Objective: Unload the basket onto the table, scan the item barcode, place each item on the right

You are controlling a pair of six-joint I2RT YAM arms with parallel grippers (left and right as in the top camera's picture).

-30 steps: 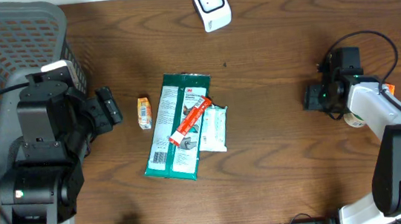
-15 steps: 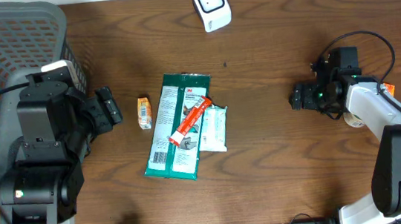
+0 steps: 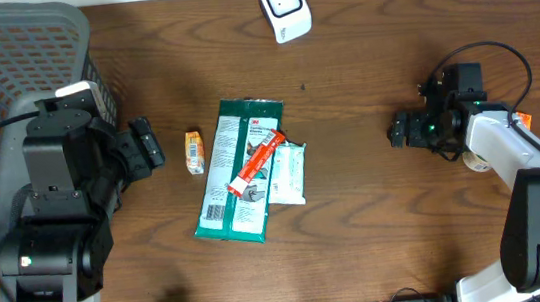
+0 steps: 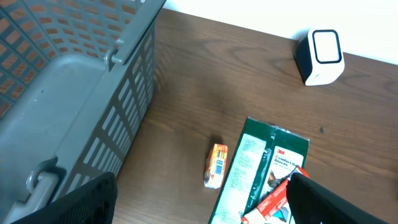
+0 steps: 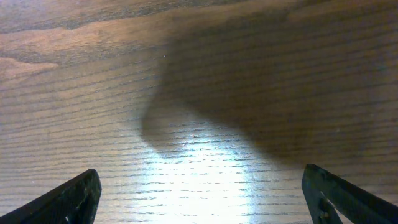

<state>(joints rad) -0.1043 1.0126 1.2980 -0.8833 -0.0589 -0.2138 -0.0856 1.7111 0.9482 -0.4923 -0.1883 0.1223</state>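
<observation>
A flat green packet with a white printed label (image 3: 237, 124) lies on the dark brown wooden table (image 3: 380, 240). A slim red tube (image 3: 256, 162) lies slantwise across the packet, a white pouch (image 3: 288, 174) touches its right edge, and a small orange box (image 3: 195, 151) sits just beside its left edge. A white scanner with a dark window (image 3: 284, 7) stands well beyond the packet's top end, and a grey plastic mesh basket (image 3: 1, 79) is far to the packet's left. Only the overhead view shows the whole packet. The left wrist view cuts off its lower part and the pouch, and the right wrist view shows only bare wood with shadow and glare. The left gripper (image 3: 146, 144), left of the orange box, has its fingers (image 4: 87, 202) spread wide, holding nothing. The right gripper (image 3: 400, 129), well right of the packet, has its fingers (image 5: 68, 199) likewise wide apart over bare table. The label print is too small to read in the overhead view, but the left wrist view shows "3M" on it.
</observation>
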